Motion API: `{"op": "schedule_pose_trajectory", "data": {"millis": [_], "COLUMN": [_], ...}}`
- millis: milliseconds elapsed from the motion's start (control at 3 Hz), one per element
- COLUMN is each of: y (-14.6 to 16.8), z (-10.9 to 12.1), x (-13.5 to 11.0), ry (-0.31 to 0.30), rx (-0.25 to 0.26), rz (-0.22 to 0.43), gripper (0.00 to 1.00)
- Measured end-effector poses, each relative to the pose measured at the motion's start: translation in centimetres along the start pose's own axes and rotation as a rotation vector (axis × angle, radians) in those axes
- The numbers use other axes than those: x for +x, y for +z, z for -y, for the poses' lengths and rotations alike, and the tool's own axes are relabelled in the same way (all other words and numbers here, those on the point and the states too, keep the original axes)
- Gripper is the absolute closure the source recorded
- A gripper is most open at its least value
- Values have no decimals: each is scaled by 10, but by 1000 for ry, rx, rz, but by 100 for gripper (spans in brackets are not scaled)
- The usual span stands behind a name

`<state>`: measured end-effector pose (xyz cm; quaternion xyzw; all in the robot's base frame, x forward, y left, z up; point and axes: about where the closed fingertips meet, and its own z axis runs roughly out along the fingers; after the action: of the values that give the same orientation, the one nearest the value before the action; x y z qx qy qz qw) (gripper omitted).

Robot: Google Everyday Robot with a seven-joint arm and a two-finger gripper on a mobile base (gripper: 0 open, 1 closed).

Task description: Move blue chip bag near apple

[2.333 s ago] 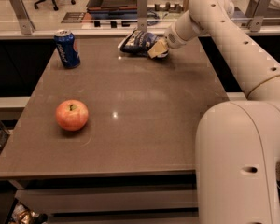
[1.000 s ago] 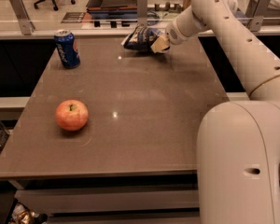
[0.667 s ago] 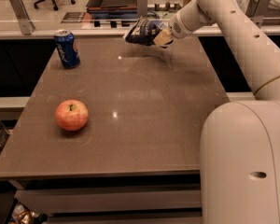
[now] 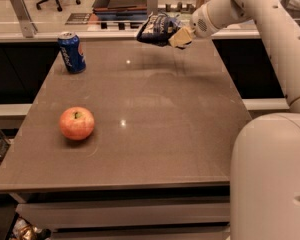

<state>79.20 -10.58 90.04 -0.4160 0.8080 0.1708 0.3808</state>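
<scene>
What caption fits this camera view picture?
The gripper holds the blue chip bag above the table, far from the apple.

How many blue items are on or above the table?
2: the upright blue soda can stands at the table's far-left corner; the crinkly navy chip bag hangs in the gripper above the far edge.

I count one apple (image 4: 76, 123), one blue soda can (image 4: 72, 52) and one blue chip bag (image 4: 155, 28). I see a single worktop (image 4: 165, 134), and I have one end effector (image 4: 177, 36), up over the worktop's far edge, clamped on that bag.
</scene>
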Motion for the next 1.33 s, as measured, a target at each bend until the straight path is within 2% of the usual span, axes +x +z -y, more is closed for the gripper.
{"op": "schedule_pose_trajectory", "data": {"millis": [333,667,1333], "y": [-27,-52,-90], "z": [-27,-55,-135], "x": [8,10,15], "ry": [-27,-53,-105], "rx": [-89,-118,-106], "rz": [6,-4,-23], "gripper": [100,100,100]}}
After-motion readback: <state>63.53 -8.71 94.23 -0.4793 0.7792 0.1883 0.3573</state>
